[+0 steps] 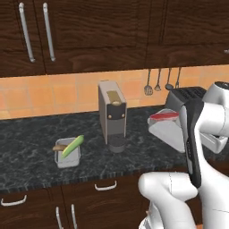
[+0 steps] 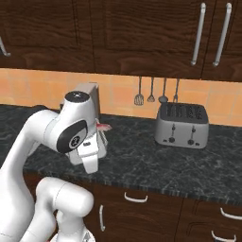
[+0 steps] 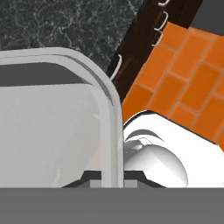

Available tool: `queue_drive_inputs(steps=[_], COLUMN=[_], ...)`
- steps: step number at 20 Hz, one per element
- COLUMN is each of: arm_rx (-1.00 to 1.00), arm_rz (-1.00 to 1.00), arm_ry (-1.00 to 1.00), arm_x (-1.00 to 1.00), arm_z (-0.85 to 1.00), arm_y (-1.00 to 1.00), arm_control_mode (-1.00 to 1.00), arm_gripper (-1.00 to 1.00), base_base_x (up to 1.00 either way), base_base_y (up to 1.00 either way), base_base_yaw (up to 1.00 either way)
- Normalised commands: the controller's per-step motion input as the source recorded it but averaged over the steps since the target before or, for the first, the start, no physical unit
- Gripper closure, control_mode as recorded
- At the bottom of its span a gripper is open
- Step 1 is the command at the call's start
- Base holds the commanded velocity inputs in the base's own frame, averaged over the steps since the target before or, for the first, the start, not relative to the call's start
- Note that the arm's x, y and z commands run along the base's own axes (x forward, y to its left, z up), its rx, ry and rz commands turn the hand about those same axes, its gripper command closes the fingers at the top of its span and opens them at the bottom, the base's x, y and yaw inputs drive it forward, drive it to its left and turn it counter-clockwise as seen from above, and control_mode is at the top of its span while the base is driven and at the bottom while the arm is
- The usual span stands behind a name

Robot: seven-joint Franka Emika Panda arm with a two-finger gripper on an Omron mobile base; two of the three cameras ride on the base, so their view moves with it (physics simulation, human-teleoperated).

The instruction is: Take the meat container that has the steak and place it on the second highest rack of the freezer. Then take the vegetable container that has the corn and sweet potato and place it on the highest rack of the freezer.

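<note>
Steak (image 1: pixel 163 116) is seen in the left base view as a flat red slab in a pale tray (image 1: pixel 167 132), which is tilted and lifted clear of the counter (image 1: pixel 31 147), just in front of the toaster (image 1: pixel 188 94). The tray is partly covered by the arm. Further left on the counter, a small grey tub (image 1: pixel 68 156) holds the corn (image 1: pixel 73 146), sticking out slantwise, and the brown sweet potato (image 1: pixel 59 147) beside it. A coffee machine (image 1: pixel 112 114) stands between tub and tray.

From the right base view, a red sliver of the steak (image 2: pixel 105 126) and the white edge of the tray (image 2: pixel 97 151) are made out behind the arm's upper joint, above the counter edge. The toaster (image 2: pixel 182 124) stands well apart to the right, with utensils (image 2: pixel 151 92) hung on the wall above it.

Through the hand view, the tray's rim (image 3: pixel 109 109) is seen running down between the fingers (image 3: pixel 113 178), which are closed narrowly on that rim; the tray wall is pinched, so the tray is held. The dark counter (image 3: pixel 65 22) and the orange floor (image 3: pixel 183 65) lie below.

The first step is judged to be in hand: the meat tray has been grasped and raised, and no freezer is to be seen from here. The next move is expected to call for the base to be driven round to the freezer, with the tray levelled so the steak is not tipped out, then slid onto the second highest rack. The vegetable tub is left for afterwards.
</note>
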Motion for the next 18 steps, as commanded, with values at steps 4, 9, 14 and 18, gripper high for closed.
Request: queue_drive_inputs(steps=[4,9,14,18], arm_rx=[0.00,0.00,0.00,0.00], arm_rz=[0.00,0.00,0.00,0.00], arm_ry=[0.00,0.00,0.00,0.00], arm_x=[0.00,0.00,0.00,0.00], arm_z=[0.00,0.00,0.00,0.00], arm_y=[0.00,0.00,0.00,0.00], arm_control_mode=[1.00,1.00,1.00,1.00], arm_gripper=[1.00,1.00,1.00,1.00], base_base_x=[-0.66,-0.64,-0.56,-0.44], base_base_y=[0.18,0.80,1.00,1.00], base_base_yaw=[-0.02,-0.01,0.05,0.36])
